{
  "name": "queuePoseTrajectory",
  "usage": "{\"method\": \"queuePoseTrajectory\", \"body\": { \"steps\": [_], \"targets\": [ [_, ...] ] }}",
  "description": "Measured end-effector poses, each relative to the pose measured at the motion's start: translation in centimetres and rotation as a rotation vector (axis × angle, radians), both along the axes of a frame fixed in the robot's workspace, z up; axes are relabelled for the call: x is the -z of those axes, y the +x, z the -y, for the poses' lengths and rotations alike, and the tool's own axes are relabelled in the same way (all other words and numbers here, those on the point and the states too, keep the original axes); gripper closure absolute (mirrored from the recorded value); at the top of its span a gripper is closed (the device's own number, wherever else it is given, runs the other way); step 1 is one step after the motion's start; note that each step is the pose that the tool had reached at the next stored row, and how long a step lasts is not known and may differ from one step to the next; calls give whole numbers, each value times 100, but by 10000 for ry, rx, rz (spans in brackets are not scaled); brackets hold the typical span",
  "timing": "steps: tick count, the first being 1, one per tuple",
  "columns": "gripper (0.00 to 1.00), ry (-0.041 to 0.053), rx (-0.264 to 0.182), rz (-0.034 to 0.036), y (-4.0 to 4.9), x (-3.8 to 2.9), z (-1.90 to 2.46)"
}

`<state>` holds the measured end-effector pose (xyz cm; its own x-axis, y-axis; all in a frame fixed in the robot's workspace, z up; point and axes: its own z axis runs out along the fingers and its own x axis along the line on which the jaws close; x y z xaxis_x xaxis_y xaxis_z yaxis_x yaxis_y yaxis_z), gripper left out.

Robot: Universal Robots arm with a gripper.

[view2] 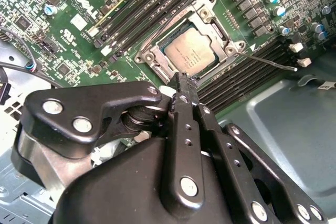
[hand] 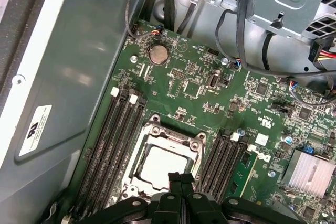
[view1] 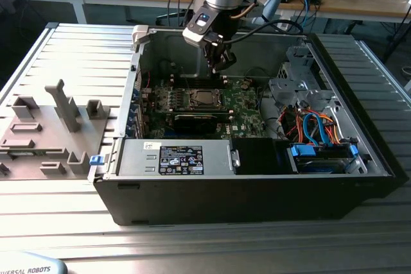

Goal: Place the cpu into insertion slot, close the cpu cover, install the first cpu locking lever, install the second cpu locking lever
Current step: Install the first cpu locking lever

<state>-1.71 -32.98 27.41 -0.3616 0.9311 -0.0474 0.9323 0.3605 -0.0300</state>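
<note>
The cpu (view2: 191, 53) lies flat in the insertion slot (view2: 152, 56) on the green board, its silver top showing through the cpu cover (view2: 210, 17), which lies down around it. A thin wire locking lever (view2: 273, 62) sticks out from one socket corner over the memory slots. My gripper (view2: 182, 80) is shut with nothing between its fingers, its tips just over the socket's edge beside the cpu. The first wrist view shows the cpu (hand: 160, 163) with the gripper (hand: 180, 179) at its rim. In the exterior view the gripper (view1: 221, 65) hangs above the socket (view1: 204, 99) inside the open case.
Long memory slots (hand: 113, 140) flank the socket on both sides. A black card (view1: 196, 120), a power supply (view1: 173, 157), a drive cage (view1: 302, 85) and coloured cables (view1: 314, 126) fill the case. A grey parts fixture (view1: 58, 126) stands at the exterior view's left.
</note>
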Motion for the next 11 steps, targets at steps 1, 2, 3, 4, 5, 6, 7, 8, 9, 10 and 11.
{"method": "queuePoseTrajectory", "body": {
  "steps": [1,2,3,4,5,6,7,8,9,10,11],
  "targets": [
    [89,0,-35,-1,0,0,0],
    [89,0,-52,0,0,0,0],
    [89,0,-72,0,0,0,0],
    [89,0,-90,0,0,0,0],
    [89,0,-106,0,0,0,0],
    [89,0,-123,0,0,0,0],
    [89,0,-140,0,0,0,0],
    [89,0,-159,0,0,0,0],
    [89,0,-175,0,0,0,0],
    [89,0,-194,0,0,0,0],
    [89,0,-211,1,0,0,0]
  ]
}}
